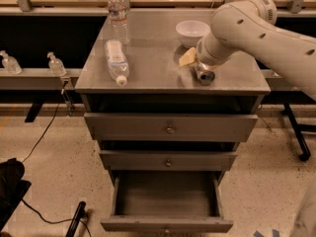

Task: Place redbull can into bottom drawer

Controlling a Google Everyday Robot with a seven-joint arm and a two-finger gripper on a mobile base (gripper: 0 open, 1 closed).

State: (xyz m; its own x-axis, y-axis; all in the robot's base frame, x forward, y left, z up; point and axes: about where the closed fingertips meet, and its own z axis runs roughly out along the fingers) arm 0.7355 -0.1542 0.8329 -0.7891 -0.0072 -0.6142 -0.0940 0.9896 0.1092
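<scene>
The redbull can (205,76) lies on its side on the grey cabinet top (153,58), near the right front, with its shiny round end toward the camera. My gripper (191,62), at the end of the white arm (256,31), is low over the can's far end and covers part of it; a yellowish pad shows at its left. The bottom drawer (167,224) is pulled open below, and its tray looks bare. The two drawers above it are partly open.
A clear water bottle (116,61) lies on the cabinet top at the left and another (117,15) stands upright behind it. A white bowl (191,32) sits at the back, just behind the gripper. A dark object (10,191) and cable lie on the floor at the left.
</scene>
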